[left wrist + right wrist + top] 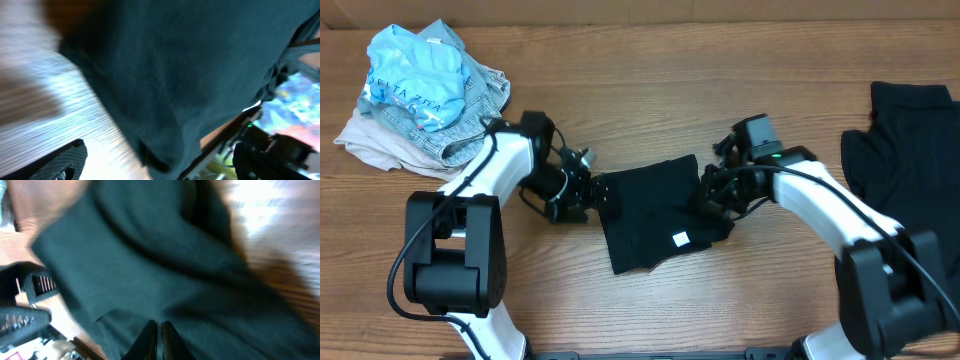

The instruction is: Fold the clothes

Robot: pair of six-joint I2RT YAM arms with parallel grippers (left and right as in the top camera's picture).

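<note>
A black T-shirt (655, 210) lies folded at the table's middle, its white label (681, 238) showing near the front edge. My left gripper (590, 192) is at the shirt's left edge. In the left wrist view its fingers (157, 165) are spread wide, with the shirt (190, 75) ahead of them. My right gripper (712, 200) is at the bunched right edge of the shirt. In the right wrist view its fingers (160, 335) are pressed together on the dark cloth (150, 265). Both wrist views are blurred.
Another black garment (910, 140) lies spread at the right edge of the table. A pile of pale clothes with a light blue piece on top (420, 95) sits at the back left. The table (650, 90) is wood.
</note>
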